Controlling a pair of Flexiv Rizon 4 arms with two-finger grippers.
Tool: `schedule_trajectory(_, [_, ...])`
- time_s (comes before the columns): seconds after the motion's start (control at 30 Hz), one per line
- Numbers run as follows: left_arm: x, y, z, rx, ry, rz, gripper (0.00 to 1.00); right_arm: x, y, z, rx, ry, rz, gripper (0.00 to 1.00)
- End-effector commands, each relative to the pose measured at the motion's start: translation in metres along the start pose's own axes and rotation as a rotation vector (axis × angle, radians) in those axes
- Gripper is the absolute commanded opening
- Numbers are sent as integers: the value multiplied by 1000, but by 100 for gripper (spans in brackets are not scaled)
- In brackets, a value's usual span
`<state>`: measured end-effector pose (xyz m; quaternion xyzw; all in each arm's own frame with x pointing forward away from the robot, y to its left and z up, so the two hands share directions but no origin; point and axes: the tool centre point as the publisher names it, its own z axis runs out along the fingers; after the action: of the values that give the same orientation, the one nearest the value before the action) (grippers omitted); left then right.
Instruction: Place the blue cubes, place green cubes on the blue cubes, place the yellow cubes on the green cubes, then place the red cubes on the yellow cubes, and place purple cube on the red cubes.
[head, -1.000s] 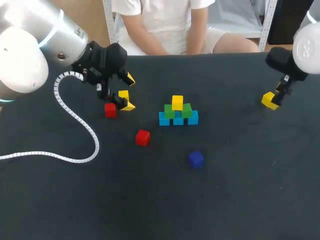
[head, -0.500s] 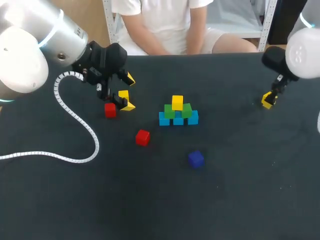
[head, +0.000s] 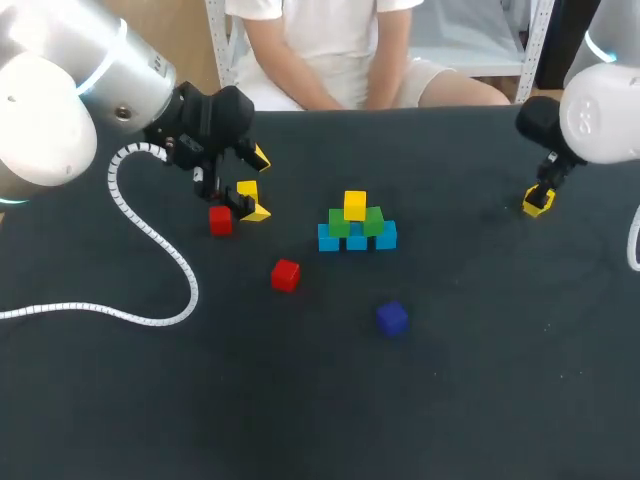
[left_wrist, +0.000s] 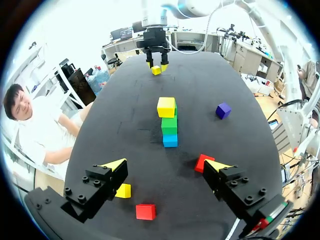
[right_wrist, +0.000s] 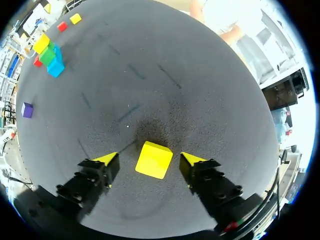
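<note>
The right pincer (right_wrist: 150, 159) has been shifted a little around the yellow cube (right_wrist: 154, 160), at 3 o'clock from the stack (head: 356, 228) on the bench (head: 480, 350). It is opened wide and nothing is gripped yet, so a grab looks near. The left pincer (left_wrist: 166, 165) is wide too.

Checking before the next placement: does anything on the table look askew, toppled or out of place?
Nothing has toppled: the pyramid stands tidy, blue, green, one yellow on top. Among the strays is a yellow cube far off to the right, lying between the open fingers of the right tool, touching neither.
</note>
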<state>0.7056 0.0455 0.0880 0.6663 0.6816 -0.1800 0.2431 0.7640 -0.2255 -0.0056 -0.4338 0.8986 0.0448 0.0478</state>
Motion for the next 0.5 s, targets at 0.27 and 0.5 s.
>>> schedule_trajectory(0.27, [1, 0, 0, 1, -1, 1, 100, 1, -4, 7, -28, 9, 9, 78])
schedule_trajectory(0.5, [1, 0, 0, 1, -1, 1, 100, 1, -4, 7, -28, 7, 1, 29])
